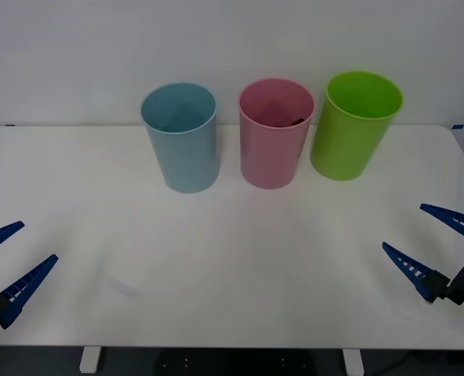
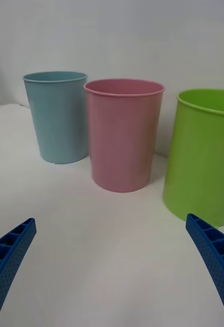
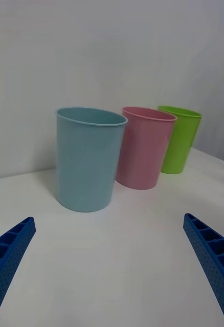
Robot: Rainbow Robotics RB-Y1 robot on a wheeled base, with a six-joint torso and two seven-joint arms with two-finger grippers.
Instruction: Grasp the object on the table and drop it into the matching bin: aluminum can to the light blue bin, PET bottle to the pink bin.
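Note:
The light blue bin point(image 1: 180, 137), the pink bin point(image 1: 275, 133) and a lime green bin point(image 1: 353, 125) stand upright in a row at the back of the white table point(image 1: 232, 266). Inside the pink bin, a small dark bit of the PET bottle point(image 1: 298, 121) peeks out against the right inner wall; the rest of it is hidden. My left gripper point(image 1: 38, 241) hangs open over the table's front left corner, holding nothing. My right gripper point(image 1: 403, 226) is open and holds nothing at the front right. The right wrist view has the pink bin point(image 2: 123, 135) straight ahead between the right gripper's point(image 2: 111, 218) fingers. The left wrist view faces the light blue bin point(image 3: 87, 158).
The bins stand close together with narrow gaps between them. The table's front edge runs just below both grippers. A plain white wall rises behind the bins. In the right wrist view the lime green bin point(image 2: 204, 153) stands nearest.

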